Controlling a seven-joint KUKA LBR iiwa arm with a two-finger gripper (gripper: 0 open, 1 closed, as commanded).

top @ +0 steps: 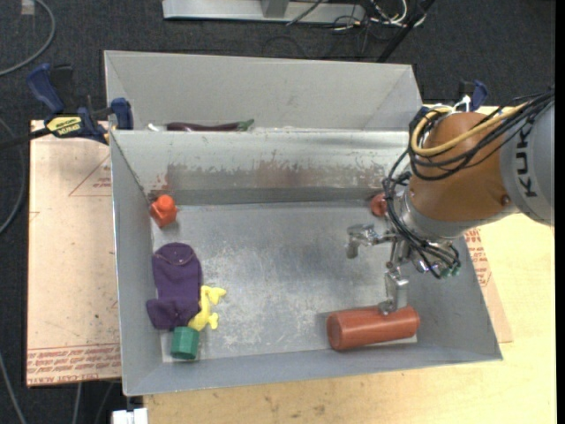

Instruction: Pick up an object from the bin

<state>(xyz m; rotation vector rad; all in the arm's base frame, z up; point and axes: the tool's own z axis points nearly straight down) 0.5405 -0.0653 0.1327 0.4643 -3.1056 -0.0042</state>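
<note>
Bin scuffed matt metal; purple obj. looks cloth.

Grey metal bin, seen from above, with sloped walls and a flat, scuffed floor. Lying on the floor:
- At 10 o'clock, a small orange piece sits in the corner by the back wall.
- At 8 o'clock lies a purple item. A yellow figure touches its right side, and a green block sits just below both.
- At 5 o'clock, a red-brown cylinder lies on its side near the front wall.
- At 2 o'clock is a small red object, partly hidden.
</note>
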